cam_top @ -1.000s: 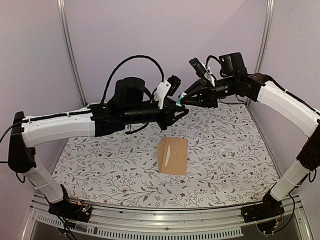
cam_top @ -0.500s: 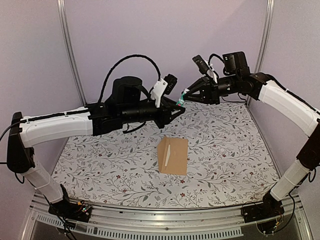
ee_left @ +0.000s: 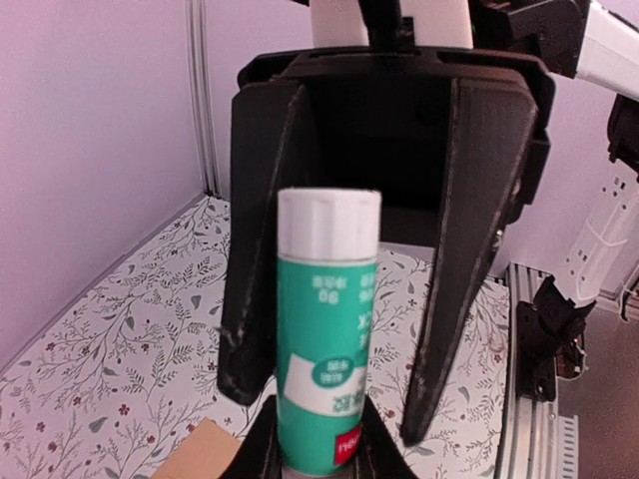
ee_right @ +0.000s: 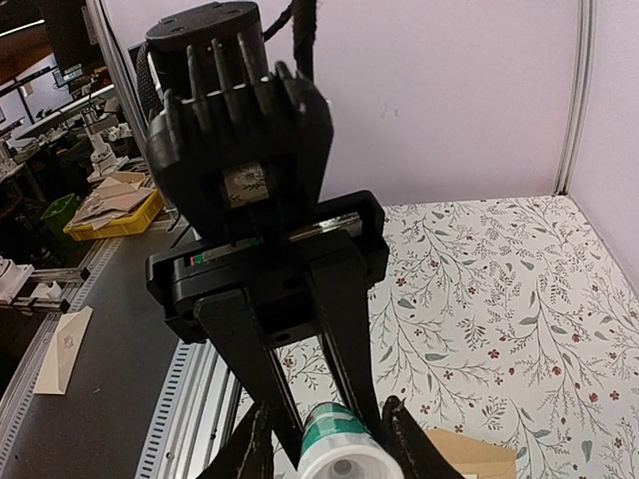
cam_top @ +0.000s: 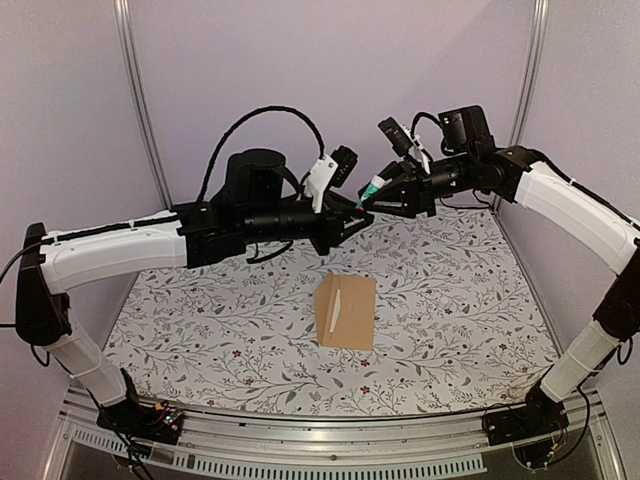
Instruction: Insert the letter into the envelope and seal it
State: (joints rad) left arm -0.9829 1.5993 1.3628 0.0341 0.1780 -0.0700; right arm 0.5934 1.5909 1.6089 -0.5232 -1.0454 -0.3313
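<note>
A green glue stick [cam_top: 368, 190] hangs in the air between both arms. My left gripper [ee_left: 315, 439] is shut on the green glue stick [ee_left: 327, 339] at its near end. The right gripper [ee_right: 329, 444] stands open around the stick's white end [ee_right: 344, 467], its fingers [ee_left: 469, 249] apart from it. Below, the tan envelope [cam_top: 346, 311] lies flat on the table with a thin pale strip on it; a corner of the envelope [ee_left: 195, 454] shows under the stick, and its edge [ee_right: 479, 461] appears again. The letter is hidden.
The floral tablecloth [cam_top: 450, 300] covers the table. Purple walls with metal posts [cam_top: 140, 110] close in the back and sides. A metal rail [cam_top: 300, 440] runs along the near edge by the arm bases.
The right gripper's jaws have spread apart around the stick's white end. Both grippers kept their height and stay joined at the stick. The envelope has not moved.
</note>
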